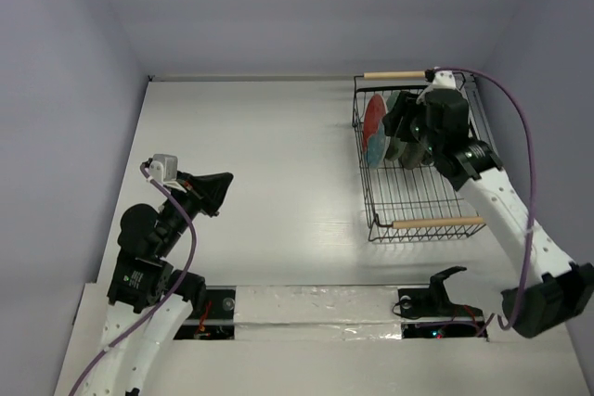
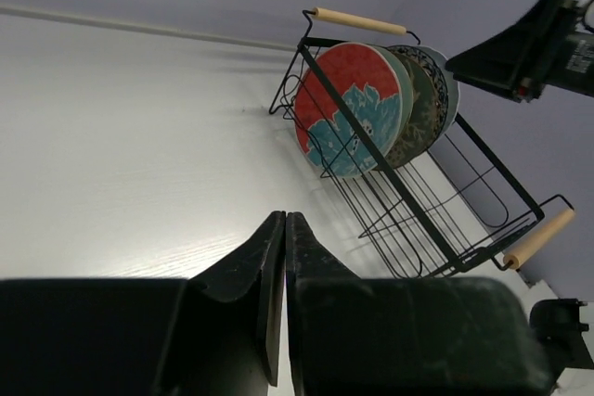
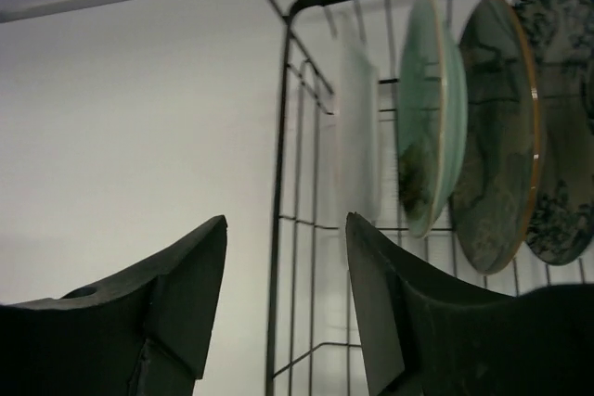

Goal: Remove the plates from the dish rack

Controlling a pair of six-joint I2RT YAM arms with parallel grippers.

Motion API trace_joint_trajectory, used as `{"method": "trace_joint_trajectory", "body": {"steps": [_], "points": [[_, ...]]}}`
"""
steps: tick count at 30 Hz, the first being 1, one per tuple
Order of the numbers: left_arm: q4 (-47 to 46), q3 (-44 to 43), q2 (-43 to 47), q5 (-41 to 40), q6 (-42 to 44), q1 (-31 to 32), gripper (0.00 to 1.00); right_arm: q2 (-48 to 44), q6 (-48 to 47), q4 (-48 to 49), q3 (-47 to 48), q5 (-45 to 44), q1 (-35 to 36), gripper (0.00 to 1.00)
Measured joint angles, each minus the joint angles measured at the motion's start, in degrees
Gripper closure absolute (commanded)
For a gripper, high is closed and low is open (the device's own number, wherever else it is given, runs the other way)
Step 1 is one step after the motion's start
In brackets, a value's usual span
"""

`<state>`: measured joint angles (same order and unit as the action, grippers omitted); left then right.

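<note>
From above, the rack sat on the table at its far right, one wooden handle at the far end and one at the near end. The plates stood on edge in the far half of the rack. The right gripper hung just over them, partly hiding them; its opening could not be told here. The left gripper hovered over bare table at the left, well apart from the rack.

The left wrist view showed its fingers pressed together, empty. Beyond, four plates stood side by side: red plate nearest, then green plate, dark plate, white plate.

The right wrist view showed its fingers apart, holding nothing, at the rack's wire edge. Green, dark and white plates stood upright inside; a pale blur beside the green one could not be made out
</note>
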<state>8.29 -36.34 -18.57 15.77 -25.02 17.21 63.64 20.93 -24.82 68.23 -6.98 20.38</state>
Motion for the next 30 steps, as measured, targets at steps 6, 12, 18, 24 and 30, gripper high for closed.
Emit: {"method": "trace_joint_trajectory", "body": {"steps": [6, 12, 18, 24, 30], "points": [[0.44, 0.0, 0.46, -1.03, -0.44, 0.0, 0.79, 10.73, -3.04, -0.59, 4.35, -7.78, -0.02, 0.44], [0.7, 0.0, 0.52, -1.73, -0.66, 0.0, 0.76, 19.34, -4.83, -0.92, 9.97, -10.34, -0.02, 0.51], [0.98, 0.0, 0.74, -2.49, -0.79, 0.0, 0.76, 27.02, -5.35, -2.27, 13.75, -14.51, 0.66, 0.61], [1.03, 0.0, 0.74, -2.51, -0.81, 0.0, 0.76, 31.69, -6.4, -5.11, 16.26, -20.74, 2.89, 0.75], [1.03, 0.0, 0.76, -2.54, -0.83, 0.0, 0.74, 34.4, -10.23, -9.77, 19.56, -28.85, 5.53, 0.99]]}}
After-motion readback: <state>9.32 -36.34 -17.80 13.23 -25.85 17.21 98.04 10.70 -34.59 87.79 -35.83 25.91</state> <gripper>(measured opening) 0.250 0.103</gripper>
